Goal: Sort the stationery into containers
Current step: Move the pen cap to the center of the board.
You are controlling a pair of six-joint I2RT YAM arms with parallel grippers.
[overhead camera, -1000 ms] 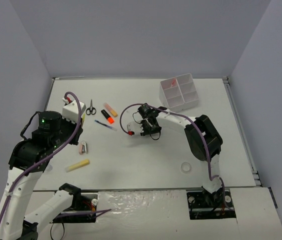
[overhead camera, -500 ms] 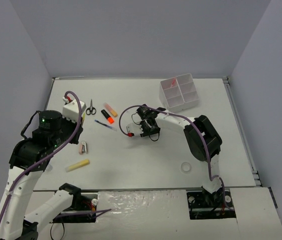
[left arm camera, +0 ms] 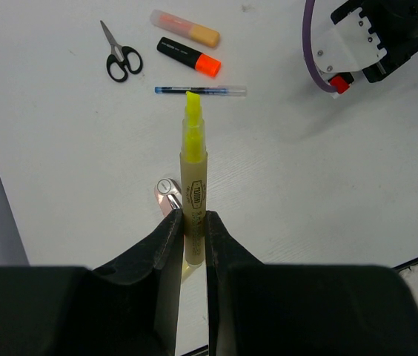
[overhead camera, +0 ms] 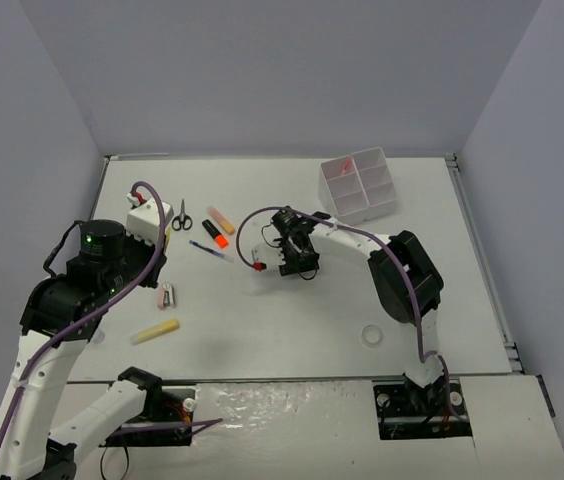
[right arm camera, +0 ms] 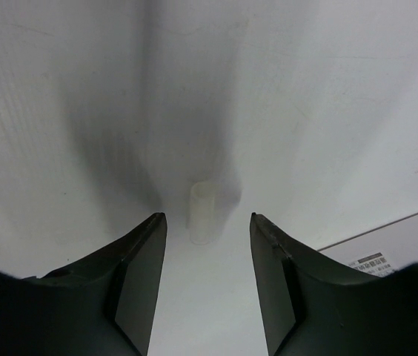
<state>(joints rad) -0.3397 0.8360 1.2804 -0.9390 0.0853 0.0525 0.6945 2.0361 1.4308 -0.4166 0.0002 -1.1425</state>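
1. White organiser box [overhead camera: 360,186] at the far right of the surface [overhead camera: 292,310]; pink pen [overhead camera: 344,165] in a far compartment.
2. Right hand [right arm camera: 207,216] part open, empty, over small white cylinder [right arm camera: 201,213].
3. Left hand [left arm camera: 192,222] clamps uncapped yellow highlighter [left arm camera: 193,148]; barrel print unreadable.

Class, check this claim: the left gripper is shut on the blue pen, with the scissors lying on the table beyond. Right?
No. The left wrist view shows the left gripper shut on the yellow highlighter; the blue pen lies loose on the table, scissors beyond.
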